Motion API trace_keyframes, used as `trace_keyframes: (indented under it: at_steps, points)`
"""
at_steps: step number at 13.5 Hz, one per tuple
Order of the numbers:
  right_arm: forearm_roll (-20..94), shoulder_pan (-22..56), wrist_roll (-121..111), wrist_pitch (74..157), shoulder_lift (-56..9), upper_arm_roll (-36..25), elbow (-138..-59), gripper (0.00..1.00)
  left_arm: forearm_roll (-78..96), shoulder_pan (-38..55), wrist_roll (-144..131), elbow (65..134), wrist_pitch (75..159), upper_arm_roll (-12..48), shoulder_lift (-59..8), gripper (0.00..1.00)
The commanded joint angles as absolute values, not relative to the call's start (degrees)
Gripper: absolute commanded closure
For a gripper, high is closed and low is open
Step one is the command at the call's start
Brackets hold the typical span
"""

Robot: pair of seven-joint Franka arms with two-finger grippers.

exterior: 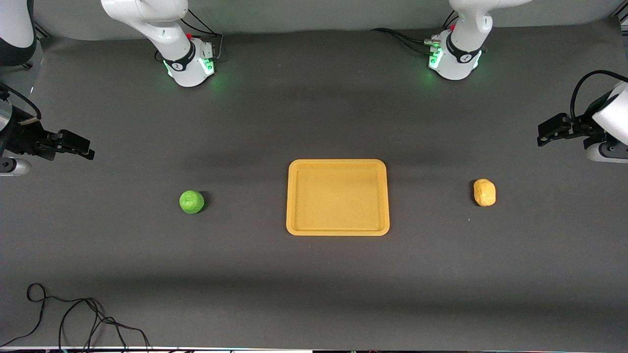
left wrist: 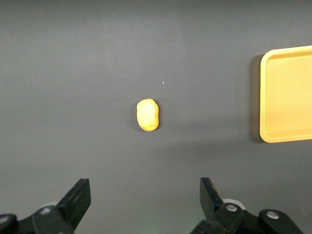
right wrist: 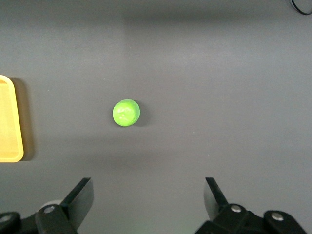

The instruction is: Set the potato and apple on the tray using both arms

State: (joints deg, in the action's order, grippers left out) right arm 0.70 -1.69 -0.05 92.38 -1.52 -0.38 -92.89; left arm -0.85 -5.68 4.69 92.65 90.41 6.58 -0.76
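The orange-yellow tray (exterior: 337, 197) lies empty in the middle of the table. The green apple (exterior: 192, 201) sits beside it toward the right arm's end. The yellow-tan potato (exterior: 484, 192) sits beside it toward the left arm's end. My left gripper (exterior: 545, 133) hangs open and empty, high over the table's left-arm end. Its wrist view (left wrist: 145, 195) shows the potato (left wrist: 147, 115) below and the tray's edge (left wrist: 287, 97). My right gripper (exterior: 81, 146) hangs open and empty over the right-arm end. Its wrist view (right wrist: 148, 195) shows the apple (right wrist: 126, 112) and the tray's corner (right wrist: 9, 122).
The two arm bases (exterior: 189, 63) (exterior: 454, 59) stand along the table's edge farthest from the front camera. A loose black cable (exterior: 73, 318) lies at the near edge toward the right arm's end. The table is covered in dark grey.
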Motion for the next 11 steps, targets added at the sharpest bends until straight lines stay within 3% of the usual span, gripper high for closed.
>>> trace_keyframes:
  at_steps: [1, 8, 11]
  points:
    - [-0.09, -2.20, -0.17, 92.29, -1.32, 0.09, -92.55, 0.00, -0.62, -5.54, 4.22, 92.46, 89.73, 6.50, -0.62, 0.00]
    - [-0.18, -2.20, -0.26, 91.58, -1.49, 0.09, -92.28, 0.00, -0.70, -5.80, 4.39, 93.42, 90.87, 6.24, -1.32, 0.00]
    - [-0.18, -2.20, -0.26, 91.58, -1.49, 0.09, -92.20, 0.00, -1.40, -6.85, 5.18, 101.03, 100.40, 5.89, -1.58, 0.00]
